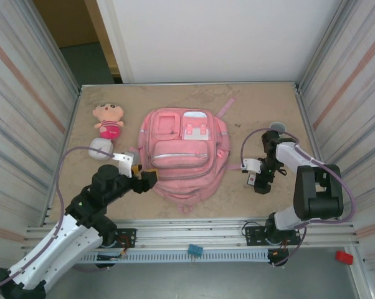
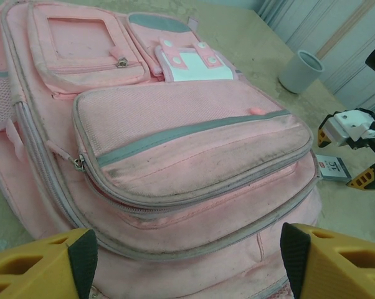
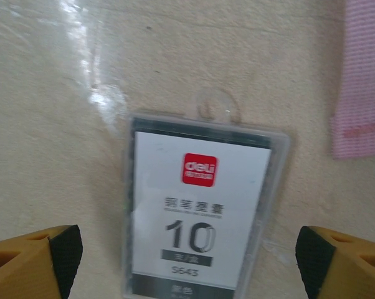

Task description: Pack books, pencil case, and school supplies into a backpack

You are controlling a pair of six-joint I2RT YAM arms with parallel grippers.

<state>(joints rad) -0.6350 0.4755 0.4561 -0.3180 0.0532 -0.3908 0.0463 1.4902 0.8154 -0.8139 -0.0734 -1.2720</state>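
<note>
The big pink backpack (image 1: pixel 184 159) is lying flat in the middle of the table (image 1: pixel 256 106). The left gripper (image 2: pixel 187 261) is hanging wide open at the backpack's near edge, holding nothing. The right gripper (image 3: pixel 187 255) is hanging wide open over a small flat pack (image 3: pixel 200 212) with a red-and-white label. The pack is lying on the table just right of the backpack.

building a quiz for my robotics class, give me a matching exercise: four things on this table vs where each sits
1 backpack
2 plush doll
3 grey cup
4 labelled flat pack

a right of the backpack, far side
b table's middle
c left of the backpack, far side
d below the right gripper

Pairs: 1-b, 2-c, 3-a, 4-d
</note>
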